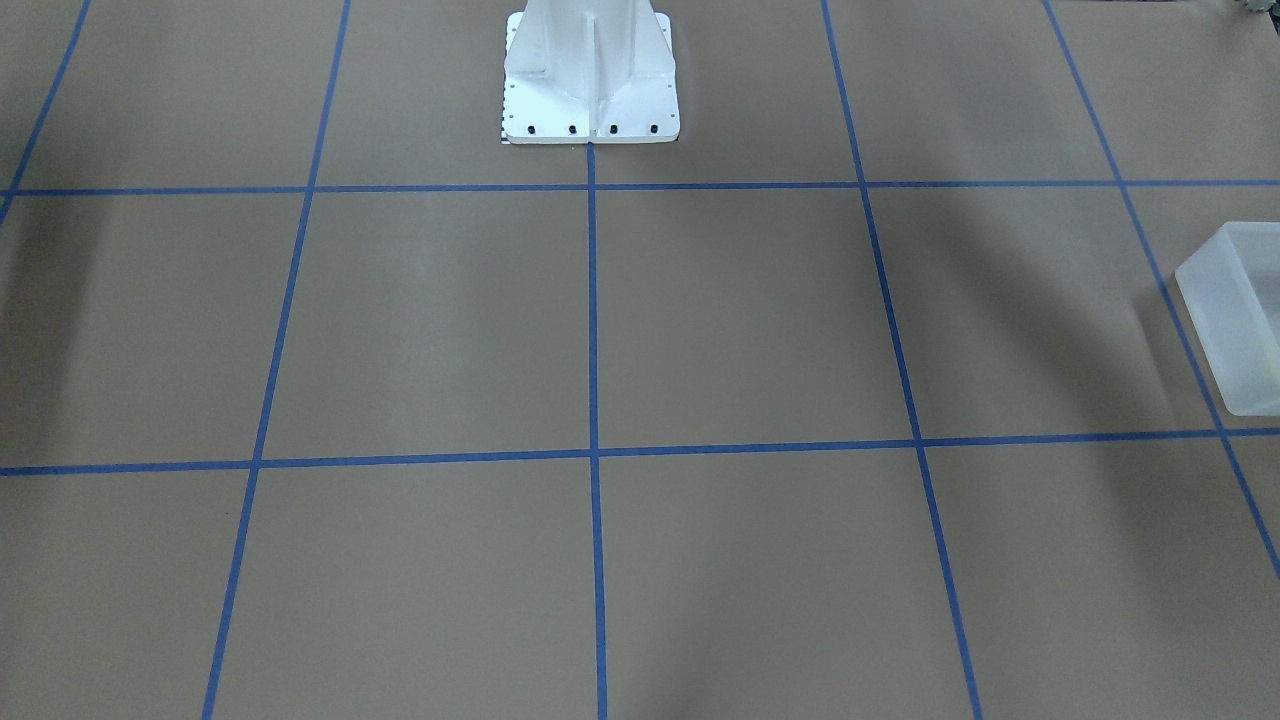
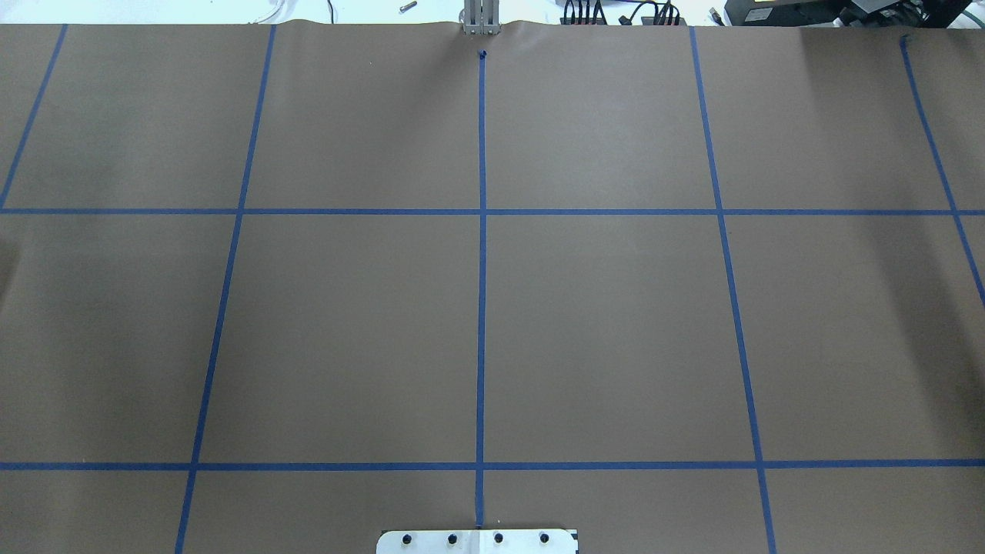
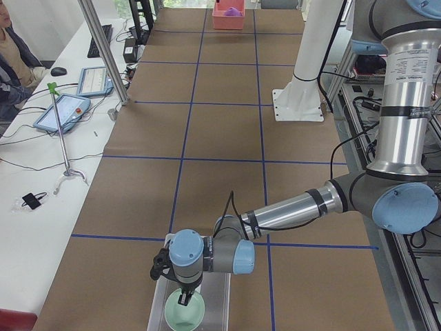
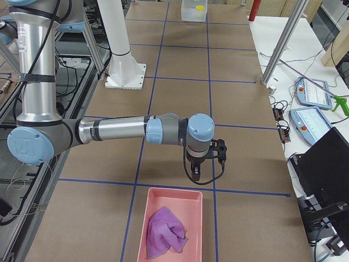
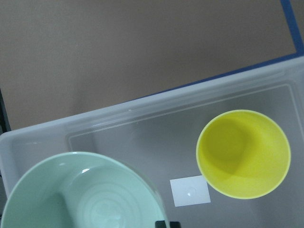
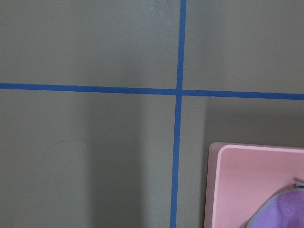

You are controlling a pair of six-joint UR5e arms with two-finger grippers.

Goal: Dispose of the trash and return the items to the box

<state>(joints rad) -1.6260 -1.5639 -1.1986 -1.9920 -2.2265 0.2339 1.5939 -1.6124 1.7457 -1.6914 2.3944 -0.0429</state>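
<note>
The box (image 5: 142, 107), left end effector (image 3: 183, 298) over the green bowl (image 5: 80, 190) inside it; its jaws are nearly closed. Probably light, rigid, slick: grasp a wall's rim.

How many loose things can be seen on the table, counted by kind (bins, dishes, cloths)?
Bins: 2, the translucent box and the pink tray
Dishes: 2, the green bowl and the yellow cup
Cloths: 1, the purple cloth in the pink tray
Total: 5
</note>
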